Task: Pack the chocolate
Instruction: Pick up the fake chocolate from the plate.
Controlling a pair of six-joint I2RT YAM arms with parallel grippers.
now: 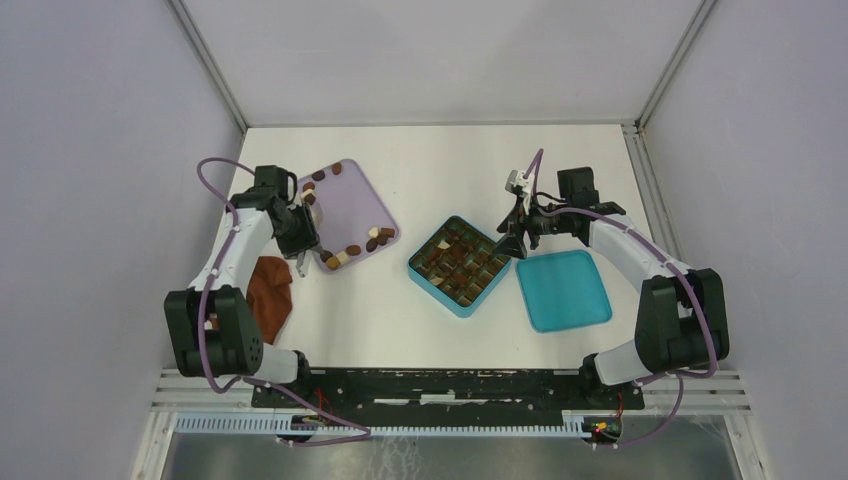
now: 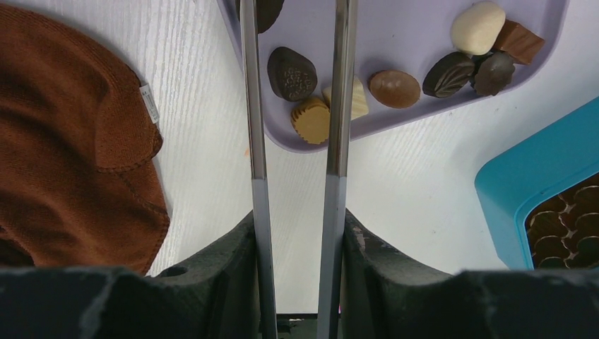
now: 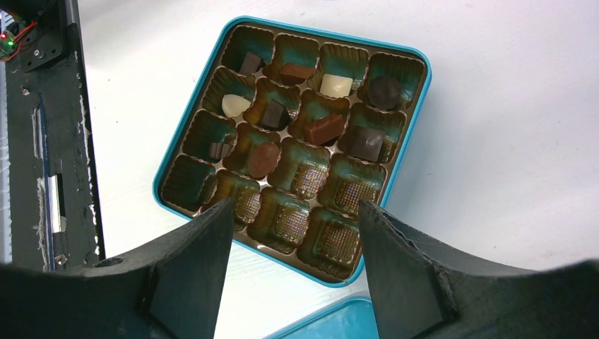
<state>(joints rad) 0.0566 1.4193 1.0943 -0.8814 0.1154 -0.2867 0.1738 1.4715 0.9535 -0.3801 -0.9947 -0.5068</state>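
Left gripper hangs over the near corner of the lilac tray, its two thin metal fingers parallel with a gap between them. Nothing is clamped along the stretch that shows, but the tips run out of the left wrist view, so I cannot tell whether they hold anything.

The chocolate lies partly on that tray. A dark oval, a ribbed tan piece and a cream piece sit at the corner under the fingers. A brown round, two dark pieces, a cream one and a brown block lie further along the rim.

Right gripper hovers above the teal box with its black jaws spread wide and nothing between them. Ten of the box's sixteen cells hold a piece each. The six bare cells are the ones nearest this gripper.

On the table, the teal lid lies just beside the box. The reddish-brown cloth is crumpled beside the tray.
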